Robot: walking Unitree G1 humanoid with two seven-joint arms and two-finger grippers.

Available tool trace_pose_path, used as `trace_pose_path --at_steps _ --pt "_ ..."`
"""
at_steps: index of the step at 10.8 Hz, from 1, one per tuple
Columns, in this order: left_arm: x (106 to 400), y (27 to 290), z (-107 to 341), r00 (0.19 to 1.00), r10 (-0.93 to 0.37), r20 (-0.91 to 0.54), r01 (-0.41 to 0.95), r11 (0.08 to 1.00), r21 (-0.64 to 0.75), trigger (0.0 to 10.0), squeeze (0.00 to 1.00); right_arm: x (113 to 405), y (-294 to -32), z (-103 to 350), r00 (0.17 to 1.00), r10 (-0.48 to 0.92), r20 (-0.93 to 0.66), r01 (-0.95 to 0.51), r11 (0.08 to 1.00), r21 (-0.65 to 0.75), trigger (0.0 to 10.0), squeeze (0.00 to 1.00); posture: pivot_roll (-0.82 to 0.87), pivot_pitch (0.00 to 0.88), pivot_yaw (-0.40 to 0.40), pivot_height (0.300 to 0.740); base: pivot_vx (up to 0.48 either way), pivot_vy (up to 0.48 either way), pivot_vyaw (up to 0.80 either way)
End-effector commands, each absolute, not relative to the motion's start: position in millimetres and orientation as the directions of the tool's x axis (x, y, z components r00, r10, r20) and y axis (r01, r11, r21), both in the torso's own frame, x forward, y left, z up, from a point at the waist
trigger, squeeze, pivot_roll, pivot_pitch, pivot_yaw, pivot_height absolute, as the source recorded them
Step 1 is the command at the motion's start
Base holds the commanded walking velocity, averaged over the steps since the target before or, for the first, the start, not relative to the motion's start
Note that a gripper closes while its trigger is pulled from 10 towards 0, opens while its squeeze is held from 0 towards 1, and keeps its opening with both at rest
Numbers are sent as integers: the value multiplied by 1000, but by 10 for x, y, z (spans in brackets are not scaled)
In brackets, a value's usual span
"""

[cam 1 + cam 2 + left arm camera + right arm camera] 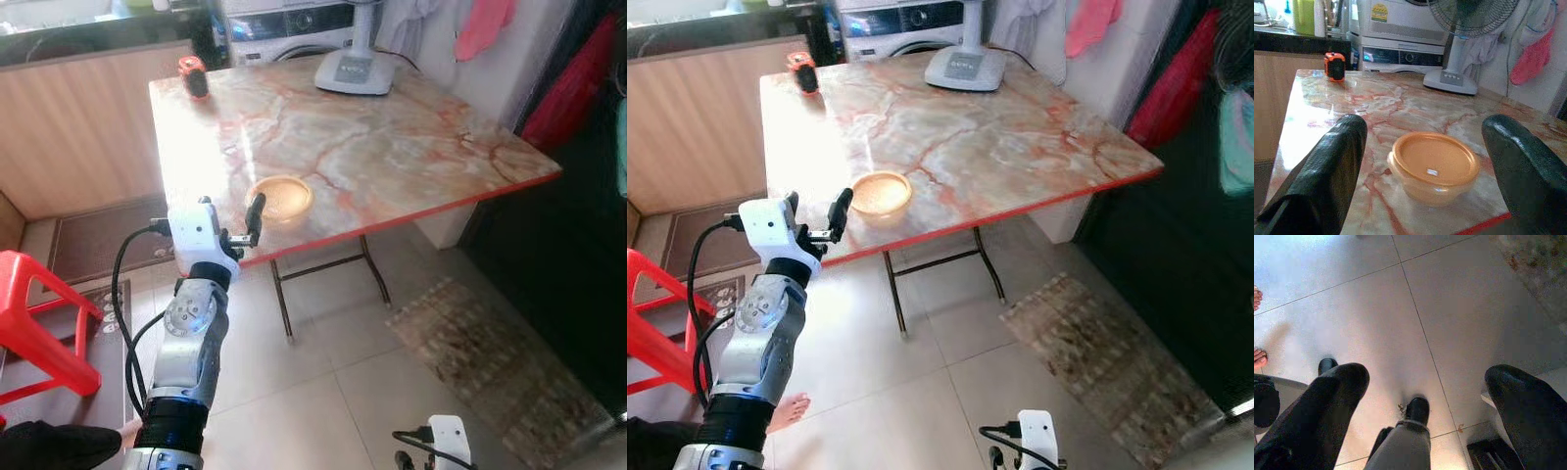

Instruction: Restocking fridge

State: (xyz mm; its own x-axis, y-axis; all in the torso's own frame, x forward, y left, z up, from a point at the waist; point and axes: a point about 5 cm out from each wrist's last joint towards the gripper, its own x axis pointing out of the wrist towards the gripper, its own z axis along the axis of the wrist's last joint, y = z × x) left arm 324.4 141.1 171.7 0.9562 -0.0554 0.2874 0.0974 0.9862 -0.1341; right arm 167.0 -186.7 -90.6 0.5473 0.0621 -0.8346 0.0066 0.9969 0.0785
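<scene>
While I line up on the table, these are my readings:

Left gripper point(1422, 171): raised at the near edge of the marble table point(392, 147), fingers spread wide and empty, held level so the tub sits framed between them.
Tub: an orange lidded container point(1433, 165) standing near the near-left edge of the table, just beyond my fingertips, not touched yet (handy spot for a straight reach).
Right gripper point(1422, 406): hanging low over the floor tiles point(1459, 308), fingers apart, holding nothing; idle for now.
Far side: a fan base point(355, 69) and a small orange-black gadget point(194, 75), well apart from the tub.
My call: reaching in to grasp the tub comes next.
</scene>
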Motion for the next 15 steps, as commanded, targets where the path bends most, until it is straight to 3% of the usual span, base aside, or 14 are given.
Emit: trace_pose_path --at_steps 1,4,6,7,10,12,15 --pt "3251 1409 1805 948 -55 313 103 985 -139 10000 0 1640 -1874 -920 538 57 -841 17 997 78 10000 0 -16 37 12 740 289 0 0" --pt "3263 1411 1818 948 -52 315 99 986 -136 10000 0 1663 -1891 -907 540 54 -840 -44 998 36 10000 0 2 40 5 740 294 0 0" --pt "3277 1428 1846 945 -58 322 104 986 -128 10000 0 1720 -1838 -878 506 158 -848 -310 951 -8 10000 0 -6 42 -2 740 298 0 0" --pt "3282 1434 1846 945 -54 322 101 986 -130 10000 0 1734 -1831 -871 503 165 -848 -352 936 -27 10000 0 -7 42 -3 740 300 0 0" --pt "3228 1408 1785 950 -45 310 90 987 -131 10000 0 1712 -1867 -882 540 100 -836 -196 981 -9 10000 0 -3 42 3 740 301 0 0" --pt "3211 1444 1787 948 -25 317 70 989 -131 10000 0 1678 -1891 -901 543 45 -838 -68 998 9 10000 0 10 40 8 740 0 0 800" --pt "3205 1434 1751 954 -23 300 65 989 -132 10000 0 1653 -1880 -914 534 52 -844 -45 998 33 10000 0 4 31 16 740 0 0 658"
